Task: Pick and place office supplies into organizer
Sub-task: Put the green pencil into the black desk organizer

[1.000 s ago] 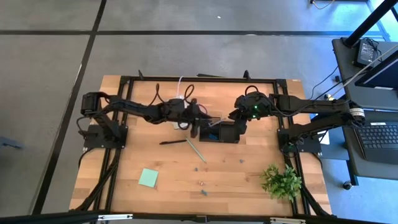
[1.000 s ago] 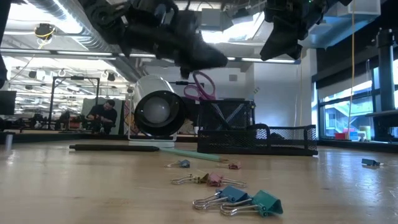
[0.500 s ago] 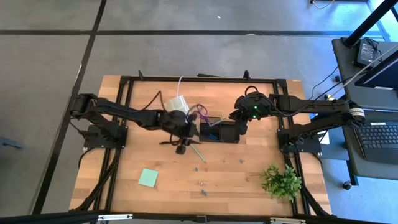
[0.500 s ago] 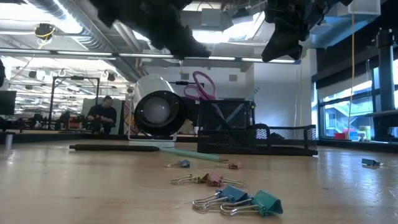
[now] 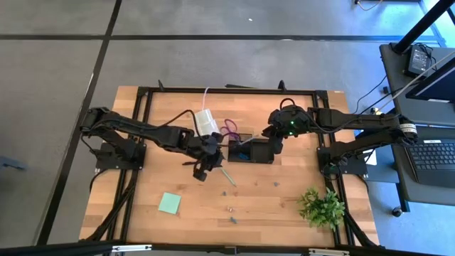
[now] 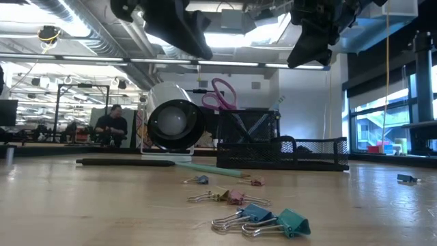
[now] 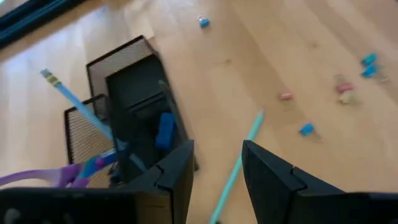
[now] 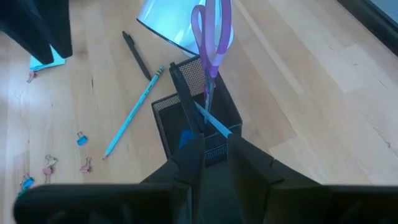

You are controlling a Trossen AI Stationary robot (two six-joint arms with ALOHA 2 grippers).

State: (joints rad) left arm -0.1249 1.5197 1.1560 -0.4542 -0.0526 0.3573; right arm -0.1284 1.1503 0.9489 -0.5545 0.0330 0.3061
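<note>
The left arm reaches from the left edge of the surface toward its middle, bent at the elbow, its hand (image 5: 202,171) raised clear, fingers (image 7: 176,174) parted with nothing between them. The right arm stretches in from the right edge, its hand (image 5: 276,145) held high, fingers (image 8: 193,155) nearly together.

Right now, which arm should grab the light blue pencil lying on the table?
Left. The left gripper hangs open well above the pencil, which shows between its fingers in its wrist view. The right gripper hovers over the organizer.
</note>
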